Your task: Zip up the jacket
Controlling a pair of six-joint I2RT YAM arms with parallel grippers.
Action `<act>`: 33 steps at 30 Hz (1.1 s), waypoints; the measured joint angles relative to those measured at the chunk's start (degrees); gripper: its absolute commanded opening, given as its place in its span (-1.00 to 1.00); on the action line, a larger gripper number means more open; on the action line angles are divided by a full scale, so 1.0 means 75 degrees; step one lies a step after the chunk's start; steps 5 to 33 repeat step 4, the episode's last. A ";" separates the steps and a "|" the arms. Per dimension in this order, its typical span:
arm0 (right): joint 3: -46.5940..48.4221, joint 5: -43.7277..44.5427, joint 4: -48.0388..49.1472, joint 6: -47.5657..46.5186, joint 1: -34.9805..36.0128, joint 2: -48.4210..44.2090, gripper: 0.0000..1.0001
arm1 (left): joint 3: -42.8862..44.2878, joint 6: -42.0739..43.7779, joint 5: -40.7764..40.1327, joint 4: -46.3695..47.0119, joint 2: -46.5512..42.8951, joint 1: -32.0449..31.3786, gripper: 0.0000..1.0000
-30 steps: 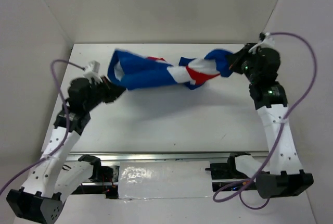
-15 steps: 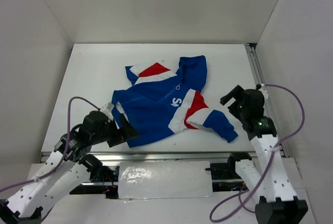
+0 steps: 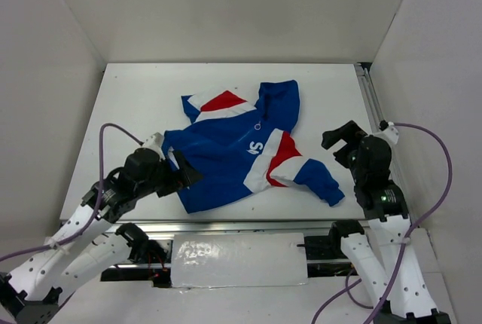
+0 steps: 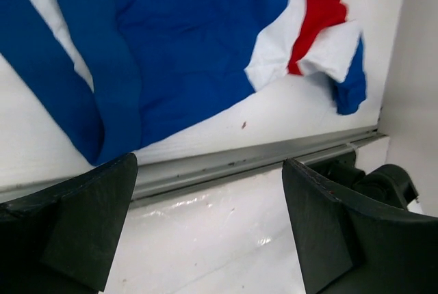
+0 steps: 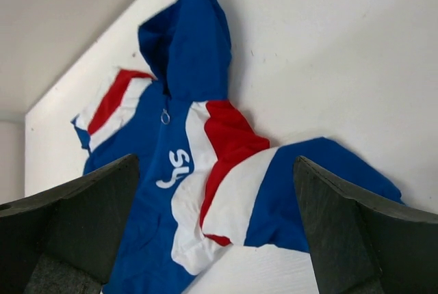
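Observation:
The blue jacket (image 3: 226, 162) lies spread on the white table (image 3: 135, 98), hood toward the far side, with red-and-white panels and white chest lettering (image 3: 254, 148). A small ring zipper pull (image 3: 257, 126) sits near the collar, and the front looks closed below it. My left gripper (image 3: 187, 173) is open at the jacket's near-left hem and holds nothing. Its wrist view shows the hem (image 4: 116, 102) above the open left gripper (image 4: 209, 219). My right gripper (image 3: 340, 137) is open, right of the folded sleeve (image 3: 316, 177). The right gripper (image 5: 215, 225) looks over the jacket (image 5: 157, 171) and ring pull (image 5: 164, 117).
A metal rail (image 3: 241, 226) runs along the table's near edge, with a shiny white panel (image 3: 237, 256) below it between the arm bases. Another rail (image 3: 367, 105) lines the right edge. White walls enclose the table on three sides.
A second ago both grippers held the jacket stretched between them over the far half of the table. They have since let go, the jacket lies flat, and both arms have drawn back toward the near edge.

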 measured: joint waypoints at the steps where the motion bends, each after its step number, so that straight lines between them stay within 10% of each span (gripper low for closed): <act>1: -0.0035 0.0061 0.0061 -0.0023 0.0009 -0.0125 0.99 | 0.0000 0.0041 -0.0096 0.0093 -0.0146 -0.0003 0.99; 33: -0.0163 0.0154 0.0262 -0.0125 0.0012 -0.0466 0.99 | 0.0000 0.0189 -0.0297 0.0289 -0.0452 -0.0003 0.99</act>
